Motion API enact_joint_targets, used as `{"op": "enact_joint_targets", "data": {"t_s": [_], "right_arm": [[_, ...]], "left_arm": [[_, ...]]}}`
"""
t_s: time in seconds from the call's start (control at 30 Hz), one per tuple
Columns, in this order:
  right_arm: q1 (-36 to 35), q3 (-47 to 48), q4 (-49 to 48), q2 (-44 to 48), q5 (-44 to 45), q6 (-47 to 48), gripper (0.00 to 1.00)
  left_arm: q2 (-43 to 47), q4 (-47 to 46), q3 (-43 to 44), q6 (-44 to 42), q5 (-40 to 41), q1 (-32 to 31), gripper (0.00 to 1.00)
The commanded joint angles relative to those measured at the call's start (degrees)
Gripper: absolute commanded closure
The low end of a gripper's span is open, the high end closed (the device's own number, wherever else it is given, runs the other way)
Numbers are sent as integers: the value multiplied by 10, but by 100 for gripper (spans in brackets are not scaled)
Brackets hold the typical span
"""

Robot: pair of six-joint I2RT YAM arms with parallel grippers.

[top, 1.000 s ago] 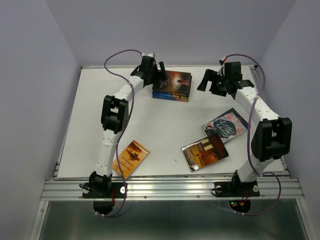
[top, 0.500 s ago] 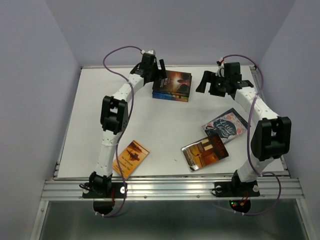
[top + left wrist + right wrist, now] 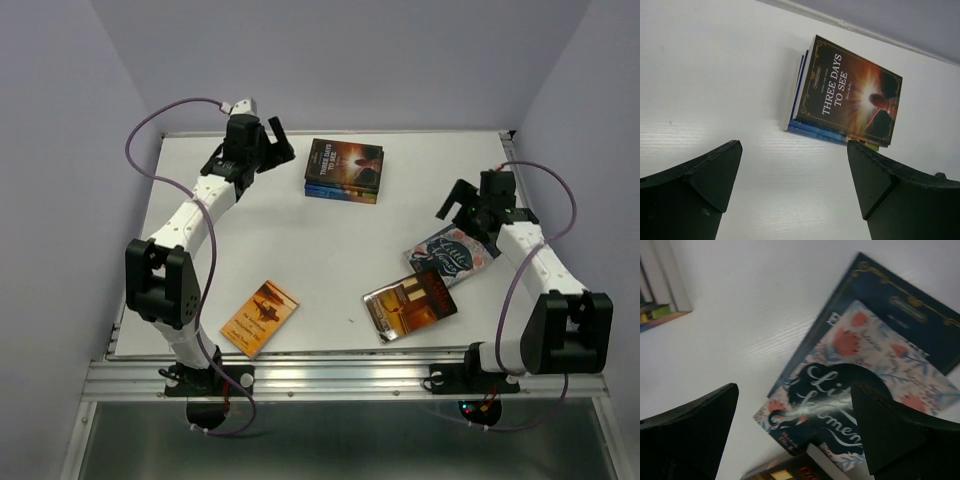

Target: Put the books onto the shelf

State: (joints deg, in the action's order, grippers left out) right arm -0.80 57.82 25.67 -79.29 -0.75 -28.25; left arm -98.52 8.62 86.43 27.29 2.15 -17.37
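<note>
Fingers [image 3: 710, 175] of the left gripper [image 3: 275, 150] stand spread wide and empty, as do those of the right gripper [image 3: 455, 205]. A second ago both flanked the stacked books [image 3: 345, 170] at the far edge. Now the left arm has swung out leftward, stretched long, its wrist still facing the stack. The right arm has folded back and hovers over the floral book [image 3: 452, 252], probably the next pick. The amber book [image 3: 410, 303] and orange book [image 3: 260, 317] lie flat; no shelf shows.
</note>
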Motion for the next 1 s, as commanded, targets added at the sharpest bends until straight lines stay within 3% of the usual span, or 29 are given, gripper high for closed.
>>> {"op": "enact_joint_targets", "data": {"t_s": [0.0, 0.1, 0.27, 0.63, 0.97], "right_arm": [[26, -50, 83, 70, 33, -46, 0], [26, -56, 188, 81, 16, -44, 0], [26, -101, 259, 104, -124, 1, 0], [26, -213, 238, 142, -272, 33, 0], [26, -271, 149, 123, -311, 0, 0]], "left_arm": [[12, -54, -85, -4, -63, -8, 1], [13, -79, -113, 0, -104, -8, 1], [-16, -111, -116, 3, -167, -8, 1], [12, -141, -142, -30, -199, -9, 1], [18, -153, -155, -29, -235, -9, 1]]}}
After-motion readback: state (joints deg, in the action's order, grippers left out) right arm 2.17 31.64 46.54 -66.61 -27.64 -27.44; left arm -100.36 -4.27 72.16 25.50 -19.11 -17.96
